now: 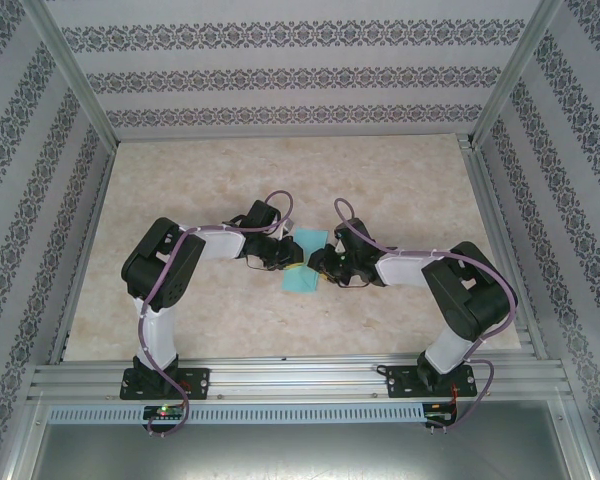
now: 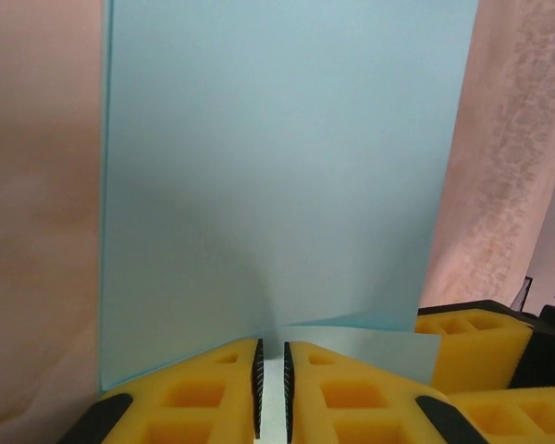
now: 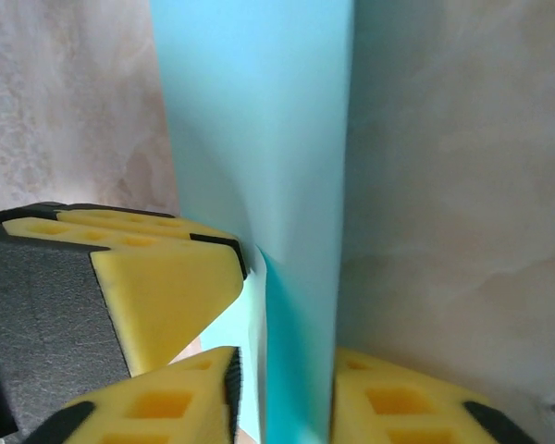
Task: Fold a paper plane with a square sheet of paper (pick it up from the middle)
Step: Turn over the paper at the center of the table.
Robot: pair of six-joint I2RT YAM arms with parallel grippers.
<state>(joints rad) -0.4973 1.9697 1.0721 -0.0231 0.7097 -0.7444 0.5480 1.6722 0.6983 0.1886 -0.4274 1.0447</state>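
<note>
- Pinching almost shut, the left fingers (image 2: 203,388) clamp the middle of the square sheet of paper (image 2: 287,185), with only a thin slit between their dark pads.
- Beyond those fingertips the sheet lies as a broad, nearly flat panel, with a soft buckle just above the pinch.
- The right fingers (image 3: 398,407) stand on either side of the same sheet, which runs up between them as a loose curved fold. The gap looks wider than the paper is thick, so I cannot tell whether they really grip it or merely bracket it.
- A yellow finger of the left arm sits just beside the right fingertips, touching the sheet from the other side.
- From above, the sheet (image 1: 300,282) lies between the two sets of fingers, which face each other over the middle of the tabletop (image 1: 380,180).
- Handling, as I judge it: the paper is very light, thin and limp. It will sag, bow or crease wherever it is squeezed, and it could slide out of smooth pads.
- Best hold: flat on an edge or along the intended crease line, with opposite sides pinched so the span between the fingers is taut.
</note>
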